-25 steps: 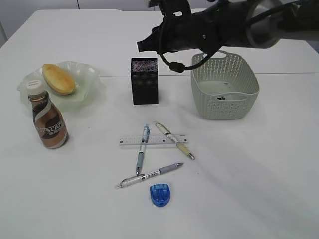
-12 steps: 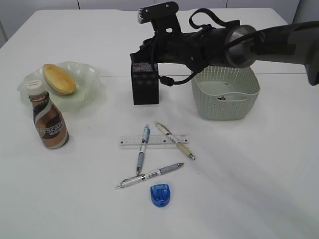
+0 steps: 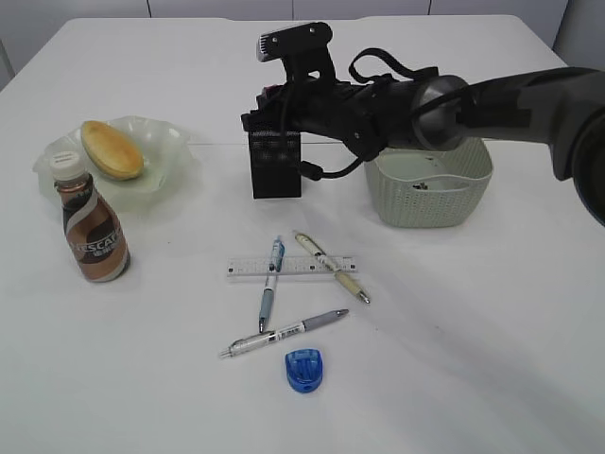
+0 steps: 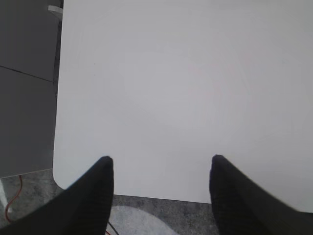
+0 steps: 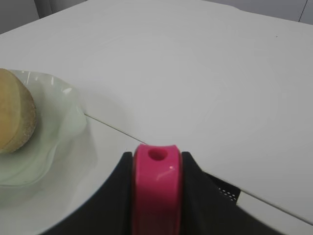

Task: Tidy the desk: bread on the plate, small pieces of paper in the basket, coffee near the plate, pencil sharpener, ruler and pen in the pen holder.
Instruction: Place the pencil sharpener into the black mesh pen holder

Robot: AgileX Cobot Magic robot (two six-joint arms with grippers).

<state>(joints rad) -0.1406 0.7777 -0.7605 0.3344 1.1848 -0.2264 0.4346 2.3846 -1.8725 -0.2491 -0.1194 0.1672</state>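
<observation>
White desk point(image 3: 492, 359), grey floor past its edge in the left wrist view. Coffee point(image 3: 92, 230), label partly reading "ESCAF", stands by the plate point(image 3: 170, 151) holding the bread point(image 3: 112, 149); three pens, one ruler point(image 3: 291, 267), one blue sharpener point(image 3: 304, 370), one basket point(image 3: 427, 180). Right gripper point(image 5: 156, 196) clamps a pink object point(image 5: 157, 188) over the pen holder point(image 3: 275, 170); left gripper point(image 4: 160, 188) gapes with nothing in it.

The right arm point(image 3: 397, 104) hides the pen holder's point(image 3: 275, 170) top — basket point(image 3: 430, 194) partly covered.

bright even overhead light, soft faint shadows on the desk point(image 3: 492, 312), slight glare whitening its far edge, wrist views soft
</observation>
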